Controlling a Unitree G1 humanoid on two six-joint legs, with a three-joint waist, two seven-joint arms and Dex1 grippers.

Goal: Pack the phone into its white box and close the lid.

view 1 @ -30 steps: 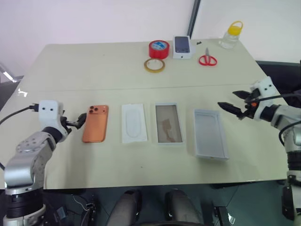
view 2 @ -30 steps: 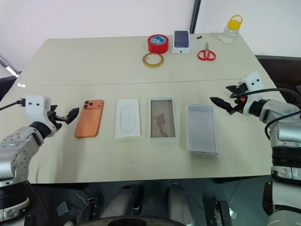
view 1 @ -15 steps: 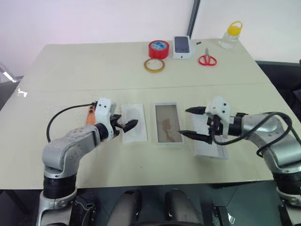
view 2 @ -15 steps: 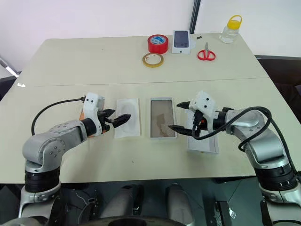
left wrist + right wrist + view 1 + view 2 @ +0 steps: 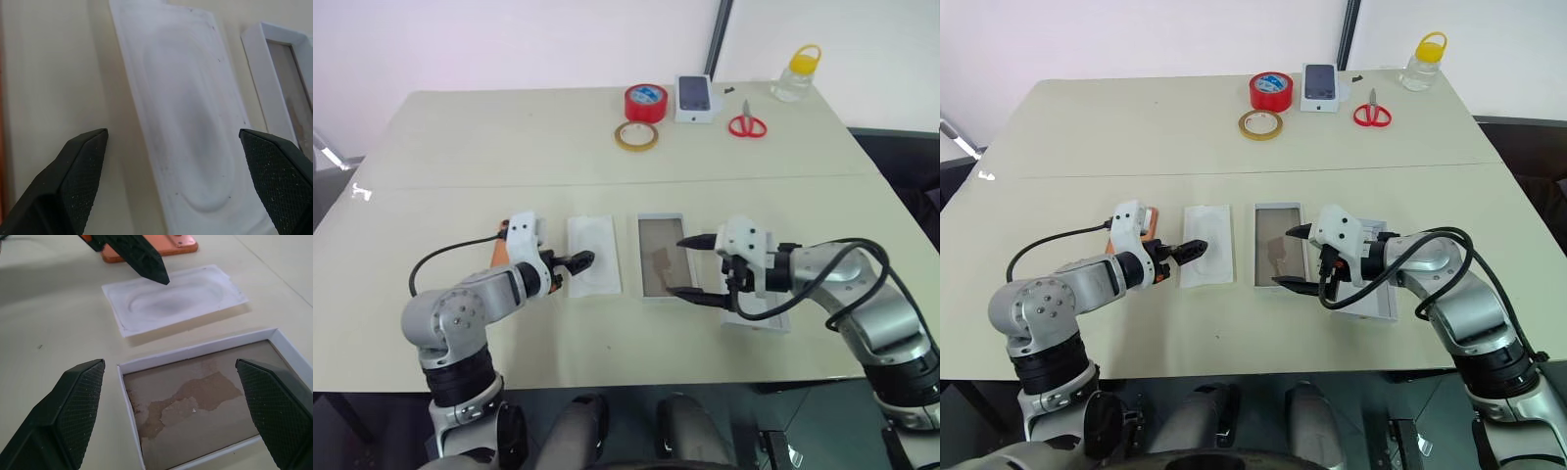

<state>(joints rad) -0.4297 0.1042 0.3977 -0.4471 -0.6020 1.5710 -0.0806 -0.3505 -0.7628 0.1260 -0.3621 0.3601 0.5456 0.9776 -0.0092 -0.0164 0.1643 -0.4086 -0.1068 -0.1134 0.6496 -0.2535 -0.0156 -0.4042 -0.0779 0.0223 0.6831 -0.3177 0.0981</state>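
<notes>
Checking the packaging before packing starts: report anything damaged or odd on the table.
The white box has a torn, patchy brown floor, as if a layer peeled off. Otherwise, the insert card and the lid lie flat and look undamaged.

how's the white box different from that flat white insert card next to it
The white box has raised white walls around a brownish, blotchy floor; the insert card lies flat, with a shallow oval dent. The box is white on the rim alone; the card is white all over. Both are long rectangles lying side by side on the table.
</notes>
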